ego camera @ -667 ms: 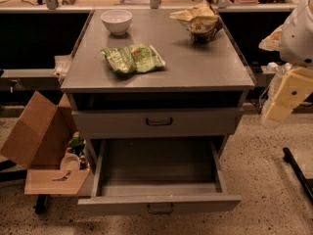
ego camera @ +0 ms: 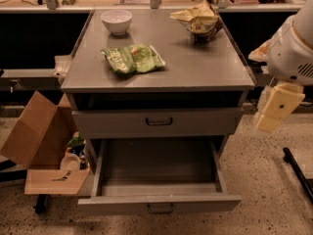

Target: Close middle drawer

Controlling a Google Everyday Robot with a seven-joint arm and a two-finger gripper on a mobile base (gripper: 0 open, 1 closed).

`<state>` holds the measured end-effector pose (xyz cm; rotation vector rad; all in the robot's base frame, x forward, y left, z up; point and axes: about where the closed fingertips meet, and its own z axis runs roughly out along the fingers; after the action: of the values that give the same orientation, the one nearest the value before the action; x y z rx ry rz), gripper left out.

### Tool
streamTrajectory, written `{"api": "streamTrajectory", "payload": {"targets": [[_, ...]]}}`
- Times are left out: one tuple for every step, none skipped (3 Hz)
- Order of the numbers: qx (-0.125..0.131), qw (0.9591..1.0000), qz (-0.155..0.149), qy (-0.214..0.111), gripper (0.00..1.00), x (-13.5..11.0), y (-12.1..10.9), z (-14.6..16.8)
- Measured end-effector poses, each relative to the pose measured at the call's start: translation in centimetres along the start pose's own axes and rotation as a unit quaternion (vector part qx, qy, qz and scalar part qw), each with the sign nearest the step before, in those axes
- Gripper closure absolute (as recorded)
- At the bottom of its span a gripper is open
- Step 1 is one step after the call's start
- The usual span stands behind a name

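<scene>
Middle drawer [ego camera: 205, 203] pulled well out of the grey metal cabinet [ego camera: 195, 70], down and to the left of the gripper [ego camera: 276, 109], well apart from it. The drawer is a shallow, wide tray with a short front panel and a small dark loop handle [ego camera: 160, 208] at centre; its inside shows only flat grey floor and walls. The taller-fronted drawer [ego camera: 112, 123] above it sits nearly flush, left of the gripper at about its height, with a dark gap under the cabinet top. On the top, up and left of the gripper: a round white bowl [ego camera: 116, 21], contents not discernible; a flat, crinkled green snack bag [ego camera: 133, 58]; a dark bowl [ego camera: 203, 33] holding a crumpled yellow bag [ego camera: 197, 14]. Far left, on the speckled floor [ego camera: 264, 180], is an open brown cardboard box [ego camera: 34, 131], tipped, with small items inside it that are too unclear to name. The gripper is cream-coloured and hangs below the white arm [ego camera: 293, 48], beside the cabinet's right edge and touching nothing. How far open it is cannot be told. Against 0.7 s ago: the gripper is slightly lower and a touch nearer the cabinet; the middle drawer is out as far as before.
</scene>
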<state>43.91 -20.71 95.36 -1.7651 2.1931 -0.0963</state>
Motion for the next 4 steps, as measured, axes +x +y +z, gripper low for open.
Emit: {"api": "streamTrajectory", "payload": {"targets": [[-0.026,0.999,-0.028,-0.022,0.0,-0.7,2.3,5.5],[-0.08,0.9952,-0.044,-0.034,0.0,-0.7,7.2,13.8],[-0.082,0.9952,-0.044,-0.03,0.0,-0.5,7.3,14.3],[-0.098,0.9939,-0.048,0.005,0.0,1.4,8.1,18.3]]}}
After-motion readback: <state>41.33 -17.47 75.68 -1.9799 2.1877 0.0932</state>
